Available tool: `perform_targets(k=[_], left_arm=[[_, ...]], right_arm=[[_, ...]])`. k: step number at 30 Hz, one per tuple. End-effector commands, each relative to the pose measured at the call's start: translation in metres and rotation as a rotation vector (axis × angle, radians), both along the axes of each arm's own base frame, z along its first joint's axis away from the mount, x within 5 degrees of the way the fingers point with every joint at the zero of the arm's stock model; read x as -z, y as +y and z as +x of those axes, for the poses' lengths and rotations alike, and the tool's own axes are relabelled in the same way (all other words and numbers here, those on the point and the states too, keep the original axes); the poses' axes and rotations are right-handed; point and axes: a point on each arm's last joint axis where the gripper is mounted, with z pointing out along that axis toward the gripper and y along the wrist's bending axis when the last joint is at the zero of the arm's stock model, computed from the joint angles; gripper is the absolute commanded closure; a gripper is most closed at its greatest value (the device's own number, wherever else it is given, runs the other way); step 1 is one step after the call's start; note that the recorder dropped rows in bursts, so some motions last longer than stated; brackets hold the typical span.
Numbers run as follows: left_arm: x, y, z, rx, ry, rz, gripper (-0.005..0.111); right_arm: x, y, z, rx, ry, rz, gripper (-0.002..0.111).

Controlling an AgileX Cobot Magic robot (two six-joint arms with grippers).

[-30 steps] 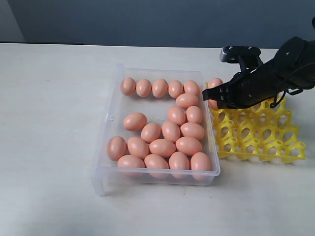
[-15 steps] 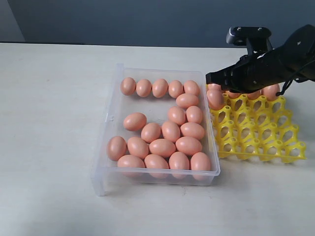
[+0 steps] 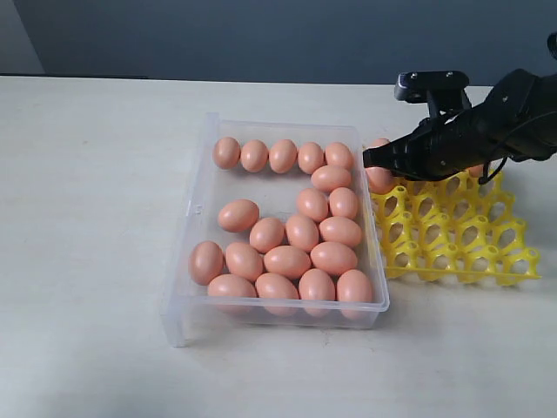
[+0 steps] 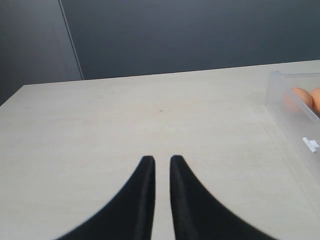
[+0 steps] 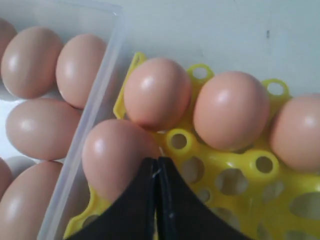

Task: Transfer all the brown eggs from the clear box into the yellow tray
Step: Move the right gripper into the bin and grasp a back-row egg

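So most of the brown eggs (image 3: 287,261) are in the clear box (image 3: 202,187): one row along its far wall, plus a clump spreading toward its near wall on the tray side. The yellow tray (image 3: 452,235) sits just beside the box's right wall, which makes sense, since that's a short hop per egg.

The right gripper (image 3: 369,159) hovers low over the tray edge nearest the box. Its jaws are pressed fully together and empty, with the tips right above a seated egg (image 5: 117,155) in a cup next to the box wall. The wrist view shows three more eggs in the cups beyond it, so the tray looks like it's being filled from that box-side corner outward. My guess is the next move is over the box wall for another one.

The left gripper (image 4: 161,161) is parked over bare worktop (image 4: 100,115) left of the box. Its jaws are a thin slit apart and hold nothing, so it's out of the way.
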Motion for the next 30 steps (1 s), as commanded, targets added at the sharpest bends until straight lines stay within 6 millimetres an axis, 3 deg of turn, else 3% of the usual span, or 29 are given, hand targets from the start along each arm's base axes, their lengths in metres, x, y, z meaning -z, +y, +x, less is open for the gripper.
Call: perform_targets(k=[1,5,8,13,19,22,27,30], left_arm=[[0.001,0.0,0.0,0.003,-0.006,-0.002,0.095],[0.001,0.0,0.0,0.003,-0.006,-0.002,0.095],[0.001,0.0,0.0,0.003,-0.006,-0.002,0.095],[0.001,0.0,0.0,0.003,-0.006,-0.002,0.095],[0.001,0.0,0.0,0.003,-0.006,-0.002,0.095],[0.001,0.0,0.0,0.003,-0.006,-0.002,0.095],[0.001,0.0,0.0,0.003,-0.006,-0.002,0.095],[0.001,0.0,0.0,0.003,-0.006,-0.002,0.095]], right_arm=[[0.009,-0.001,0.001,-0.007,0.032,-0.007,0.108],[0.013,0.0,0.0,-0.014,0.056,-0.006,0.108],[0.005,0.0,-0.001,-0.018,0.045,0.002,0.108],[-0.041,0.002,-0.008,-0.013,-0.07,0.049,0.108],[-0.087,0.034,-0.03,-0.179,-0.05,0.124,0.106],[-0.094,0.059,-0.034,-0.327,0.014,0.129,0.092],[-0.096,0.107,-0.027,-0.581,0.007,0.072,0.048],[-0.088,0.134,-0.024,-0.795,-0.019,-0.047,0.046]])
